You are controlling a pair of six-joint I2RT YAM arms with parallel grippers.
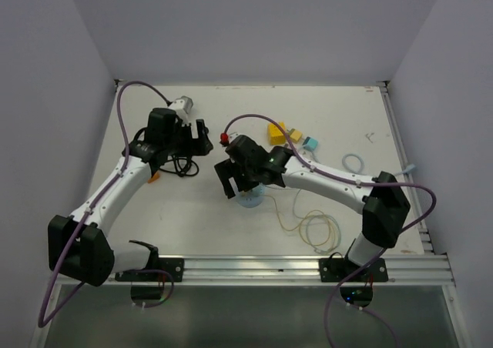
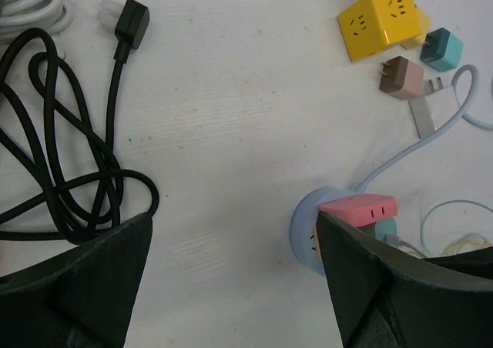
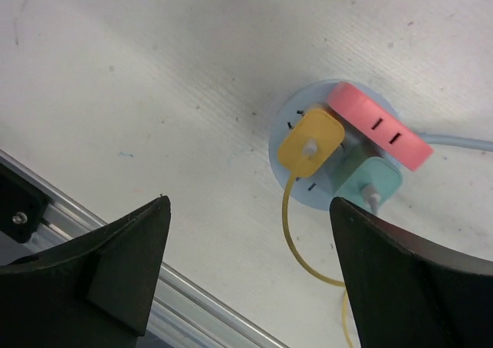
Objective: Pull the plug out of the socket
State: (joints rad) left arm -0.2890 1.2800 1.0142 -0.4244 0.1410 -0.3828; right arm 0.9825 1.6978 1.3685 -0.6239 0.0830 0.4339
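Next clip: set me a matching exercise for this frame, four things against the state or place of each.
Things:
1. yellow plug
2. black cable
3. yellow cube adapter
4. right gripper

States or places:
A. jaws open
B. lying loose beside a teal cube
C. seated in the round socket
D. coiled on the table, unplugged

Pairs: 1-C, 2-D, 3-B, 4-A

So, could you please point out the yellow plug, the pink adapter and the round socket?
yellow plug (image 3: pixel 310 144), right wrist view, on its top face.
pink adapter (image 3: pixel 377 125), right wrist view, middle of its slotted face.
round socket (image 3: pixel 291 108), right wrist view, on its bare upper-left rim.
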